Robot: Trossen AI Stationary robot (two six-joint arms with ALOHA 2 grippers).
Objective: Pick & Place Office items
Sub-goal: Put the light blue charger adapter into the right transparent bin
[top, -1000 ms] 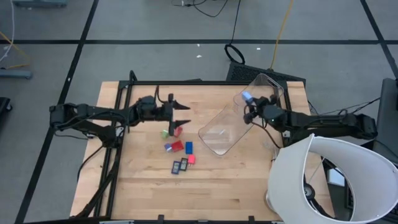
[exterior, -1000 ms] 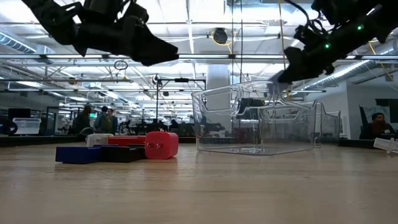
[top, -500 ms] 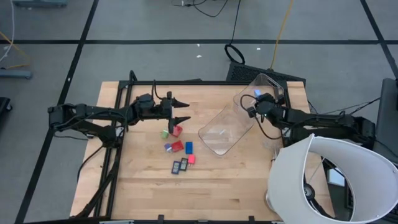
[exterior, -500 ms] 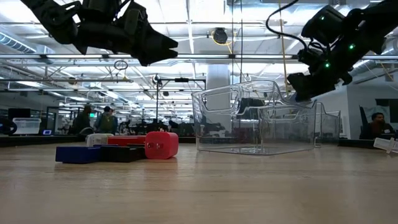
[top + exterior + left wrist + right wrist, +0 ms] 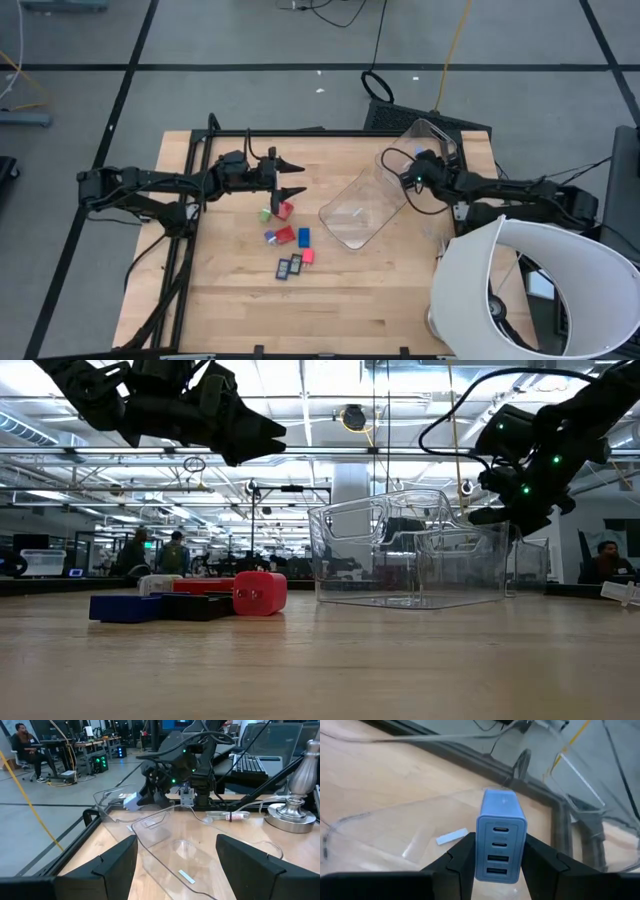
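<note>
Right gripper (image 5: 495,851), clamping light-blue charger (image 5: 501,842), has dropped lower into clear bin (image 5: 365,205); left gripper (image 5: 298,180) unmoved, spread wide, empty.

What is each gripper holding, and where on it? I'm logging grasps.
The right gripper holds a light-blue charger by its two sides, above the clear bin. The left gripper is open, holding nothing.

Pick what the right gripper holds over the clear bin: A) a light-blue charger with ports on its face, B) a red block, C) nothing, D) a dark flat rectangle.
A: in the right wrist view the right gripper is closed on a light-blue charger whose face shows four ports, with the clear bin beneath it.
</note>
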